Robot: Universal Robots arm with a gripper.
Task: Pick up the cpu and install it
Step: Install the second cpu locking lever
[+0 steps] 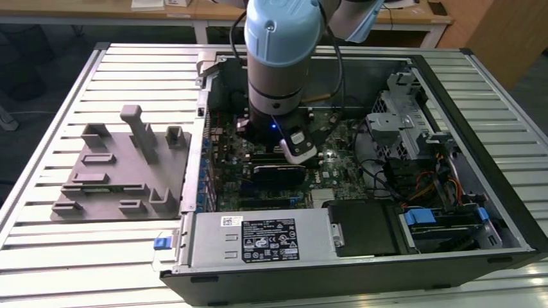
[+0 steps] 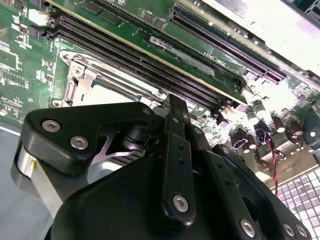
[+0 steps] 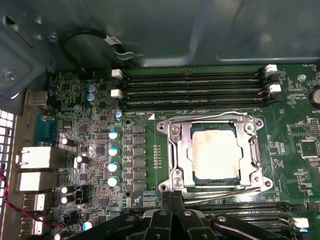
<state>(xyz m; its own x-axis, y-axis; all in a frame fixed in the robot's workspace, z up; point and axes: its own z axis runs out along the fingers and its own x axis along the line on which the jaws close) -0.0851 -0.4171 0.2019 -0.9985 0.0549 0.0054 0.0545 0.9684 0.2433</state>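
Observation:
The cpu (image 3: 215, 152), a pale metal square with a thin dark border, lies flat inside the silver-framed socket (image 3: 175, 150) on the green motherboard (image 3: 290, 130). In the second wrist view a strip of the cpu (image 2: 107, 95) shows past the black gripper linkage, within the socket frame (image 2: 75, 75). My gripper (image 3: 172, 199) hovers just beside the socket's edge, its two black fingers pressed together with nothing between them. In the exterior view the arm reaches down into the open computer case and the gripper (image 1: 269, 144) hangs low over the board.
Memory slots (image 3: 195, 90) run along one side of the socket, more slots (image 3: 240, 212) on the other. Capacitors (image 3: 113, 150) and rear ports (image 3: 35, 170) stand nearby. The case holds a power supply (image 1: 256, 240) and a drive cage (image 1: 402, 122). A grey fixture (image 1: 120, 167) sits outside.

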